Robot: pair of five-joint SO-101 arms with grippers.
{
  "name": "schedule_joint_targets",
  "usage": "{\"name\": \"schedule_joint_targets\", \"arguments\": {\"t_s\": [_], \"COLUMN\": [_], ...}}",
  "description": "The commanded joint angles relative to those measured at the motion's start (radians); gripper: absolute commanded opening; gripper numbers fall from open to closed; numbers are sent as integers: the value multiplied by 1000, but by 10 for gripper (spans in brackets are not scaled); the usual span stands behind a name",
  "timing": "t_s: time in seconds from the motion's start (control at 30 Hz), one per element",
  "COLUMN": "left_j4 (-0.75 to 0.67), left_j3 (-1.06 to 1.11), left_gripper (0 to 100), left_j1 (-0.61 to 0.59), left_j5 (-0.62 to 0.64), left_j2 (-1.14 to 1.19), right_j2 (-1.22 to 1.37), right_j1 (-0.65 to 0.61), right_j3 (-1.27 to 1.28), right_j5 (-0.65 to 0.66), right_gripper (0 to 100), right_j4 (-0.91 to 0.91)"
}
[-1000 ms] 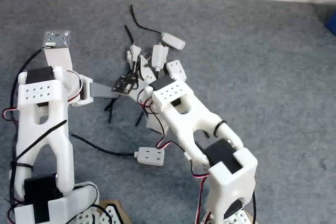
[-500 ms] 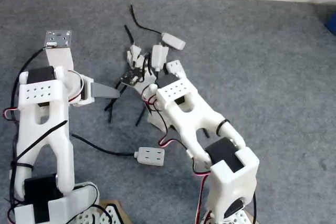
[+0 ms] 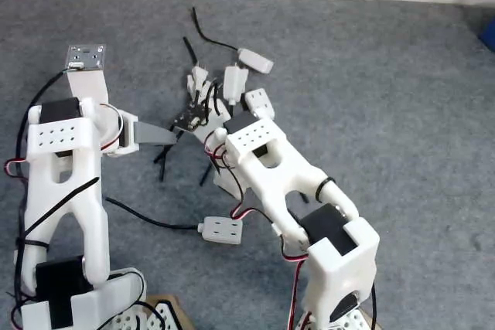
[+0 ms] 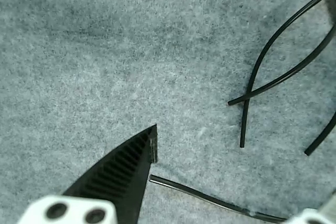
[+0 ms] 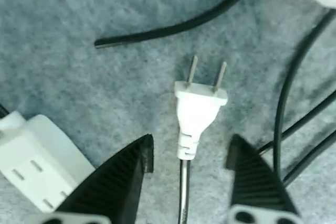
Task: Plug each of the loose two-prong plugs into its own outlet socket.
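A white two-prong plug lies flat on the grey carpet, prongs pointing away from my right gripper. That gripper is open, and its black fingers stand either side of the plug's cord end without touching it. A white outlet socket lies just beside one finger. In the high view the right gripper hangs over a cluster of plugs and sockets. My left gripper points at that cluster from the left, open and holding nothing; one finger shows over bare carpet.
Another socket with a black cord lies between the two arms. A further socket and a white plug sit behind the right wrist. Loose black cords cross the carpet. Open carpet spreads to the right.
The right arm's wrist shifted slightly right and away, then came back to about where it was. The left arm has not moved.
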Motion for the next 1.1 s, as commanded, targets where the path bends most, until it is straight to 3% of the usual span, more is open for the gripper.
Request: {"name": "schedule_joint_targets", "arguments": {"t_s": [0.0,0.53,0.73,1.07], "left_j4": [-8,-8,-8,-5], "left_j3": [-8,-8,-7,-8], "left_gripper": [511,511,511,511], "left_j1": [-4,-4,-4,2], "left_j5": [-3,-3,-3,-3], "left_j2": [-2,-4,-4,-4], "right_j2": [-10,-13,-27,-423], "right_j1": [-22,-21,-24,-22], "right_j3": [25,56,54,65], "right_j5": [2,18,-74,-130], "right_gripper": [67,7,7,7], "right_j4": [-27,-68,-142,-73]}}
